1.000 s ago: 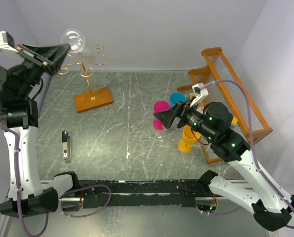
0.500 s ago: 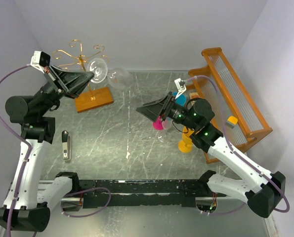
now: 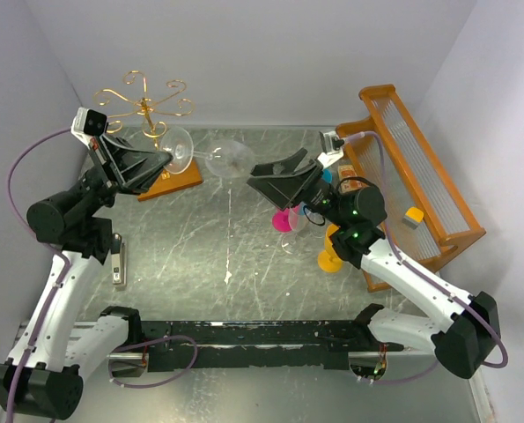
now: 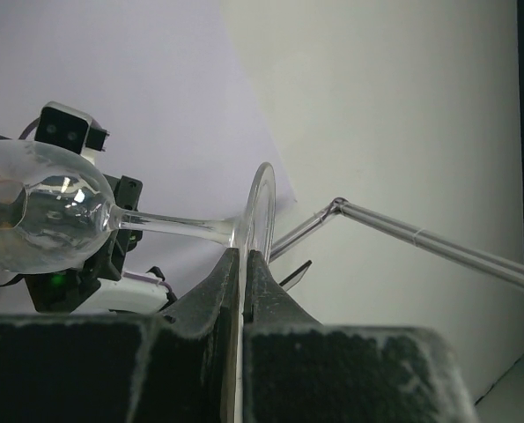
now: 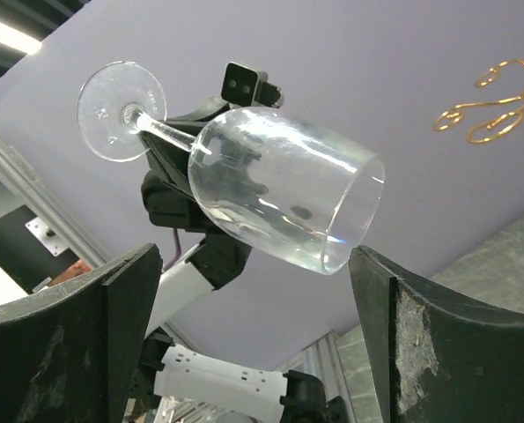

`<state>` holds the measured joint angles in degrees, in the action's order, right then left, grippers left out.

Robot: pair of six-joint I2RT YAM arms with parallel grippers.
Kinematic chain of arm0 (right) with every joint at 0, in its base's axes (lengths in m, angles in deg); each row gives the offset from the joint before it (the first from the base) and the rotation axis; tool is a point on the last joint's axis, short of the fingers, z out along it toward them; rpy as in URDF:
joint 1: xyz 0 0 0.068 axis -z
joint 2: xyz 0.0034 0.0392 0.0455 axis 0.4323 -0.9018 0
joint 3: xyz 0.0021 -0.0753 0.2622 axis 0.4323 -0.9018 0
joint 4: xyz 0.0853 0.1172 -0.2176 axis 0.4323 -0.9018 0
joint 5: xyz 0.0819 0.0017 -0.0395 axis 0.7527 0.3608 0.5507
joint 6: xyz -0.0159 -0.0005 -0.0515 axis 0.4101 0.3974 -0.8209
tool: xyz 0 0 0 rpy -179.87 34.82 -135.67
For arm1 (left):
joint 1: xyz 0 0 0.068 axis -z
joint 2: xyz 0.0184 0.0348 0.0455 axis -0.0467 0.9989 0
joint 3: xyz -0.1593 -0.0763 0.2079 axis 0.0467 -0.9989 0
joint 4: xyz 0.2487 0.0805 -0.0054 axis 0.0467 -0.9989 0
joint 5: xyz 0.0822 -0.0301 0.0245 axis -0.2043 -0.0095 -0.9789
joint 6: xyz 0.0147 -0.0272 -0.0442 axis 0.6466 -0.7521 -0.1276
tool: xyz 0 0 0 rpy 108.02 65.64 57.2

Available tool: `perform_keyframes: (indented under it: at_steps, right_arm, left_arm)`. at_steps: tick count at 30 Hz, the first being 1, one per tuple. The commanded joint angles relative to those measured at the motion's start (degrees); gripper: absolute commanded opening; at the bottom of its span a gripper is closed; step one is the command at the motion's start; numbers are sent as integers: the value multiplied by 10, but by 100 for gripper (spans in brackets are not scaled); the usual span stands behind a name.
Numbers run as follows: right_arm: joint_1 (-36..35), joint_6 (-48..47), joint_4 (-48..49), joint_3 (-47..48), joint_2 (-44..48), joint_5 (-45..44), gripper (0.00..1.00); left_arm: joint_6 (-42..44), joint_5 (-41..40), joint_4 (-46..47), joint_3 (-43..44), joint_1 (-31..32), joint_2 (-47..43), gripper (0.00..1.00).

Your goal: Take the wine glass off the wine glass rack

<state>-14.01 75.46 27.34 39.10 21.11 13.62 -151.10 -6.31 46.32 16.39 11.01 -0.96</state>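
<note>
Nearest my bases, a small dark tool [image 3: 117, 256] lies flat on the counter [image 3: 226, 264] beside my left arm. Over on the right, a yellow goblet [image 3: 333, 248] stands upright under my right arm. A pink cup [image 3: 285, 219] is just past it, and a blue cup [image 3: 324, 177] shows only as a sliver behind the wrist. The orange wooden-framed rack [image 3: 424, 167] runs along the right edge of the counter.

Farther out, above the middle of the counter, I have the wine glass [image 3: 229, 159] in the air. My left jaws are clenched on the rim of its round foot, one dark finger [image 4: 204, 304] on each face of the disc. The glass lies on its side with the stem level and the bowl's mouth turned towards my right arm. My right jaws are spread wide just short of that mouth. In the right wrist view the bowl [image 5: 279, 189] hangs beyond the tips of the two fingers [image 5: 68, 352], touching neither.

At the far left corner stands the wine glass rack [image 3: 144, 107]. Its gold scrolled arms carry nothing, and its wooden base is partly hidden behind my left wrist. The glass is off the rack, to its right, with the foot near the pole.
</note>
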Motion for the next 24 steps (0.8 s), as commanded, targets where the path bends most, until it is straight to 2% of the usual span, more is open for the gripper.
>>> perform_keyframes:
  at_steps: [1, 5, 12, 20, 24]
  right_arm:
    - [-2, 8, 68, -2, -3, 9, 87]
    - [-2, 7, 92, -5, -1, 10, 86]
    - [-2, 27, 158, 6, -22, 40, 74]
    - [-2, 71, 270, 21, -69, 81, 53]
    - [-3, 111, 350, 28, -103, 98, 39]
  left_arm:
    - [-100, -24, 110, 4, 11, -4, 7]
    - [-110, -22, 116, -2, 15, -5, 7]
    - [-150, -28, 167, -38, 19, -9, 7]
    - [-217, -53, 271, -74, 19, 5, 7]
    - [-228, -68, 275, -100, 19, -6, 7]
